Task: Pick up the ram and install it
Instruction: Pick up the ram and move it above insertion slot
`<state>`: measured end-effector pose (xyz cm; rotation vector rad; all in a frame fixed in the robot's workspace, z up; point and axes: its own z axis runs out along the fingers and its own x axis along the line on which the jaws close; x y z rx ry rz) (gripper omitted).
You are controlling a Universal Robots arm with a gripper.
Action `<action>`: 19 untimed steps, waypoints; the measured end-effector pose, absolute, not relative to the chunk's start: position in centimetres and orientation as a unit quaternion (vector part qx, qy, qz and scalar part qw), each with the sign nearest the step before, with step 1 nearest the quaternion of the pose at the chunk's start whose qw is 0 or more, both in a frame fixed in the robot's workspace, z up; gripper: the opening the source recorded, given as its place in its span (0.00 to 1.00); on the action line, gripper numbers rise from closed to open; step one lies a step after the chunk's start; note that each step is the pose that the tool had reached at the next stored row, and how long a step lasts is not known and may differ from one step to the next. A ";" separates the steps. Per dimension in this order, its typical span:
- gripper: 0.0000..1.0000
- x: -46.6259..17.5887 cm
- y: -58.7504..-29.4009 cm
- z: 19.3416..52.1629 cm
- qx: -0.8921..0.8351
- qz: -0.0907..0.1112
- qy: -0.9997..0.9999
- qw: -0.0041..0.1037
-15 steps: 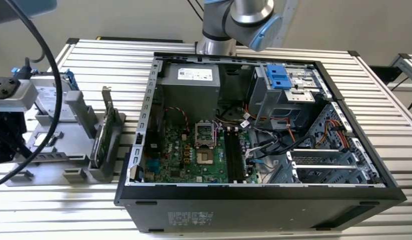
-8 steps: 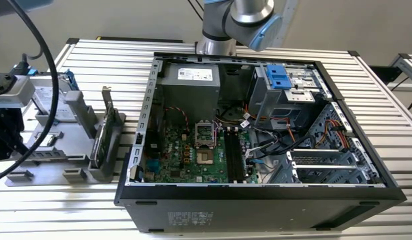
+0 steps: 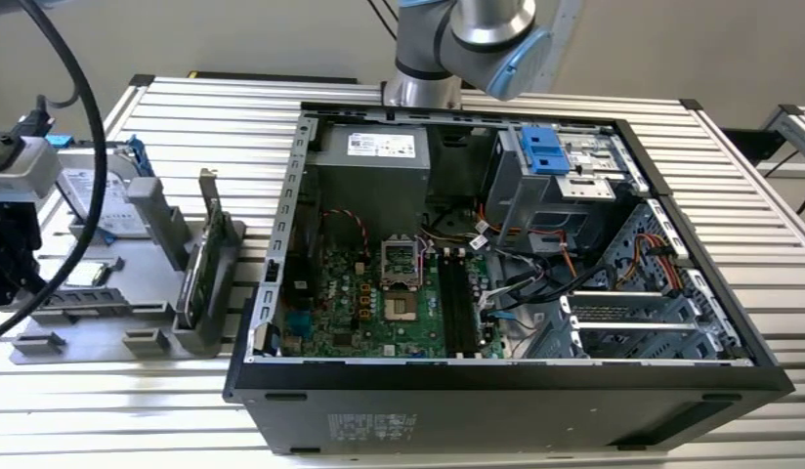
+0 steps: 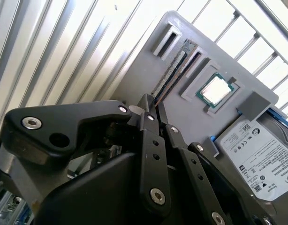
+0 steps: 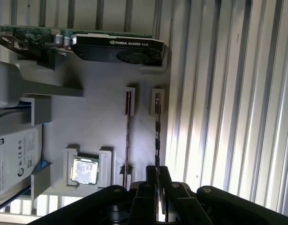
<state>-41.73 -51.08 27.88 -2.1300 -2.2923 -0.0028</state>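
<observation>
The ram is a thin dark stick held edge-on above a slot near the edge of the grey parts tray. In the second wrist view the ram runs straight into my fingertips. My gripper sits at the stick's near end, its black fingers drawn together with the ram's edge between them. The gripper looks shut on the ram, which is lifted out of its slot. In the exterior view my wrist assembly hangs over the tray at the exterior view's left.
Beside the ram runs a second narrow slot. The tray also holds a processor chip, a hard drive and a graphics card. The open computer case lies at the exterior view's right, motherboard memory slots exposed.
</observation>
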 end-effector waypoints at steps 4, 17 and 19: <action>0.00 -41.7 -51.1 28.5 -0.681 -0.001 -0.732 0.006; 0.00 -41.7 -51.1 30.4 -0.682 -0.001 -0.732 0.006; 0.00 -41.7 -51.1 30.7 -0.682 -0.001 -0.732 0.006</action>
